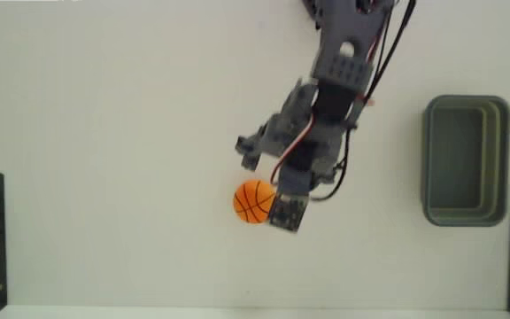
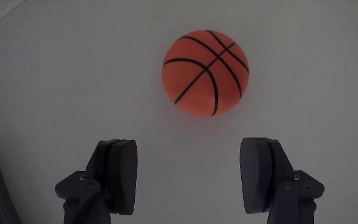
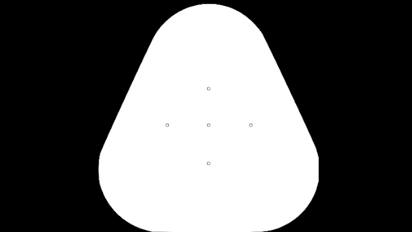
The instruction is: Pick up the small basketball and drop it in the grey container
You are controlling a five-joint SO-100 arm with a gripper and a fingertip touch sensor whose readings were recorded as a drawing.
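Claw [image 2: 190, 177] agape beside basketball [image 2: 205, 73]

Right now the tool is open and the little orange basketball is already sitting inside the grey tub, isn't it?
Not quite. The tool is open, but the basketball is not in the grey tub. The fixed view shows it lying on the white table, next to the arm and well apart from the tub, which looks empty. The wrist view shows it just beyond the open fingers.
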